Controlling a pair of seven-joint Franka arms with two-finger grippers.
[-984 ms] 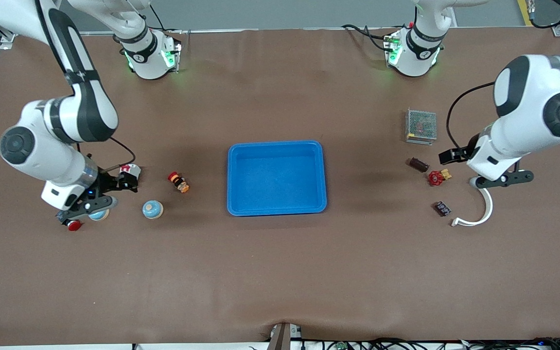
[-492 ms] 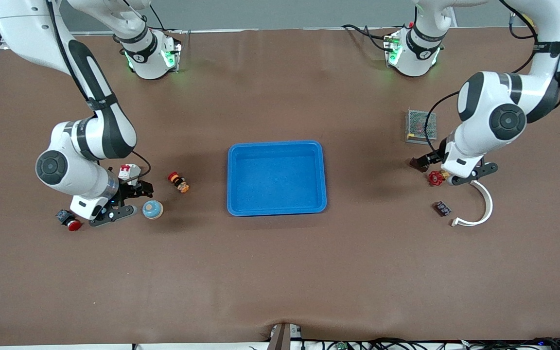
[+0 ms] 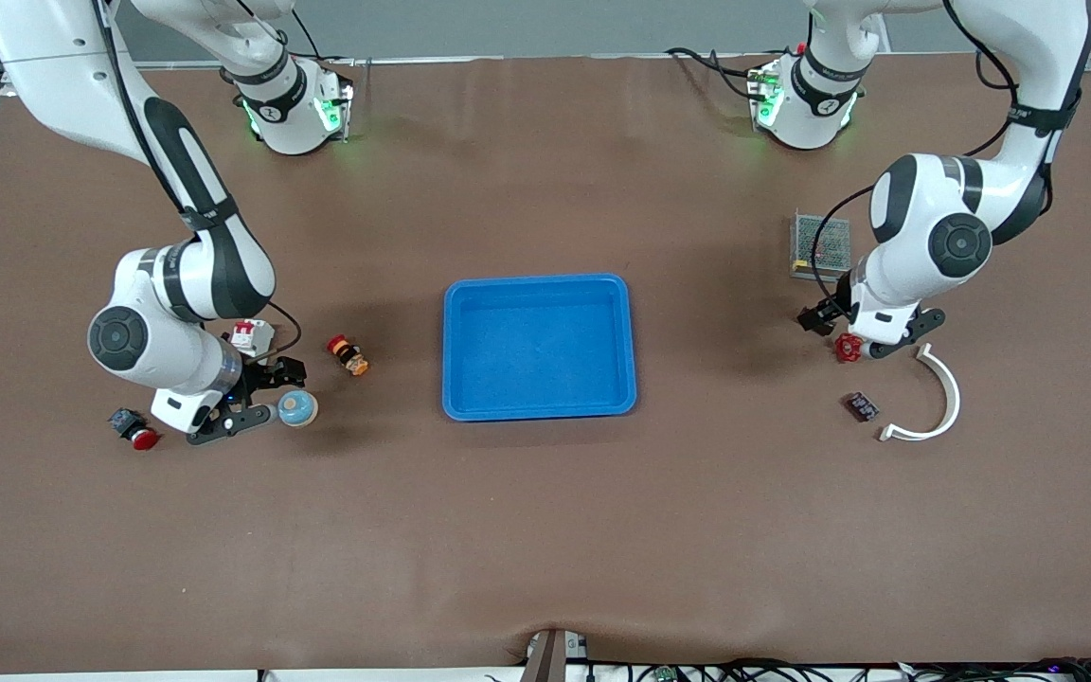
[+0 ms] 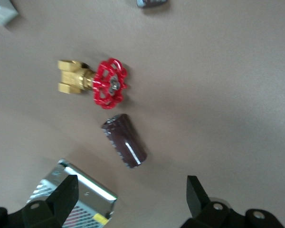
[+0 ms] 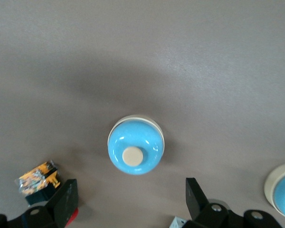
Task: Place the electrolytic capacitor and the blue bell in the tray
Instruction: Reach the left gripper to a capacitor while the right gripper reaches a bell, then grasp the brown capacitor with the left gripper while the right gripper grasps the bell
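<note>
Front view: within the last second both arms have swung in from the counter's ends toward their targets. The right gripper (image 5: 130, 185) now hangs beside the blue bell (image 3: 297, 409), which sits at about 8 o'clock from the tray (image 3: 538, 280). The left gripper (image 4: 130, 185) hovers by the electrolytic capacitor (image 4: 125, 141), lying on the counter at roughly 3 o'clock from the tray. Both sets of fingers are spread wide and hold nothing. The tray holds nothing yet, so I judge both pickups are about to start.
</note>
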